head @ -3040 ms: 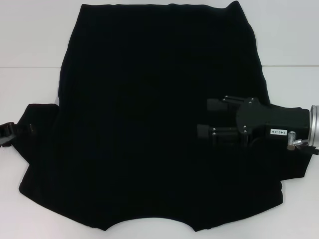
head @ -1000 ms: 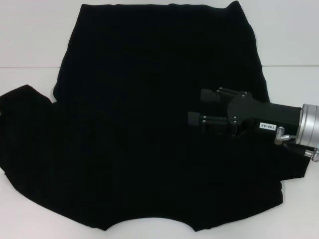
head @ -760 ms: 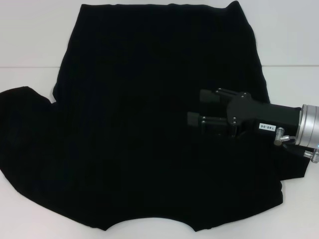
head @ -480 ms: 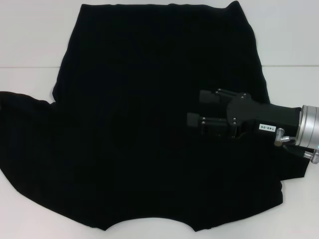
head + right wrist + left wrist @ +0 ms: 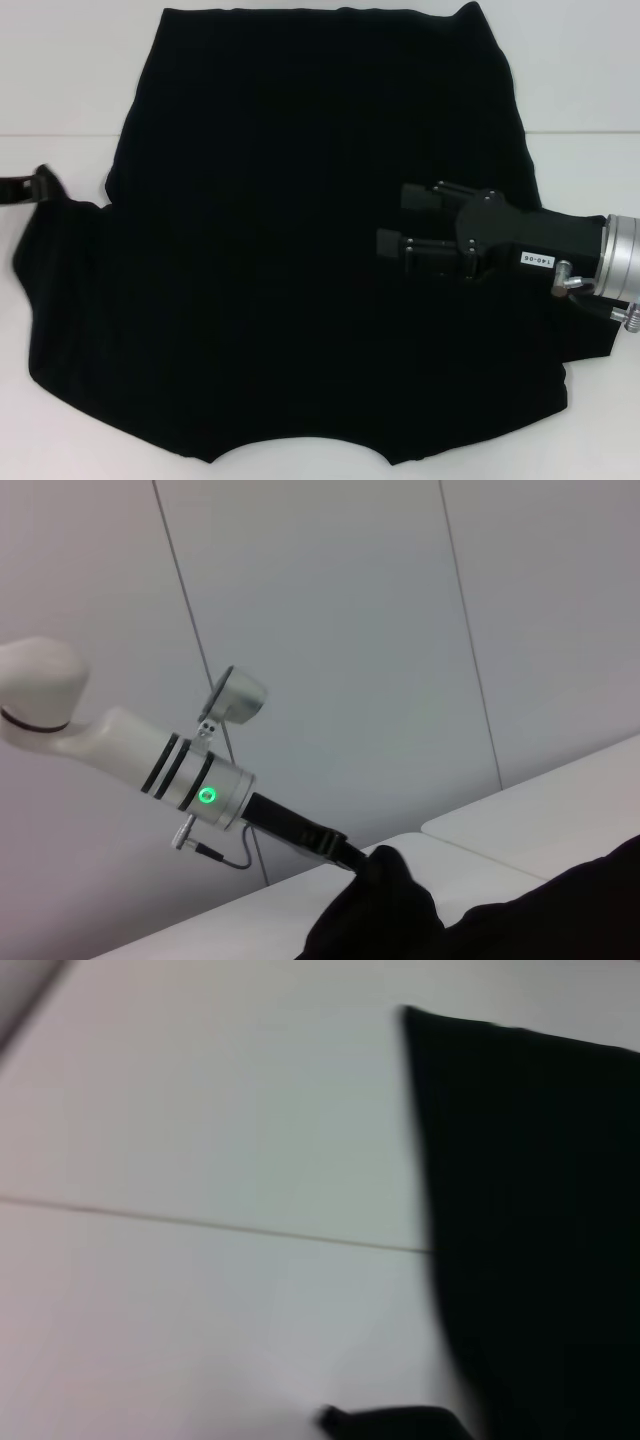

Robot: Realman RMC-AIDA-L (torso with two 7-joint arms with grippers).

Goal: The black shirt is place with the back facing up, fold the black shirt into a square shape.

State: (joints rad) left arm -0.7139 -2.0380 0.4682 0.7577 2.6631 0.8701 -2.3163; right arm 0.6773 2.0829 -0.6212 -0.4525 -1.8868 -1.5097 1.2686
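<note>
The black shirt (image 5: 300, 250) lies spread across most of the white table (image 5: 60, 80) in the head view. My left gripper (image 5: 38, 186) is at the far left edge, shut on the shirt's left sleeve, and the cloth rises to it in a peak. The right wrist view shows the same left gripper (image 5: 345, 852) pinching raised black fabric (image 5: 390, 910). My right gripper (image 5: 392, 220) hovers over the right side of the shirt, pointing left, open with nothing between its fingers. The left wrist view shows a straight edge of the shirt (image 5: 540, 1210) on the table.
Bare white tabletop (image 5: 590, 80) borders the shirt at the left, right and far corners, with a thin seam line (image 5: 60, 135) across it. Grey wall panels (image 5: 330, 630) stand behind the table.
The left sleeve, spread wide half a second ago, has been drawn up and inward by my left gripper, which now shows at the left edge. My right gripper has barely moved.
</note>
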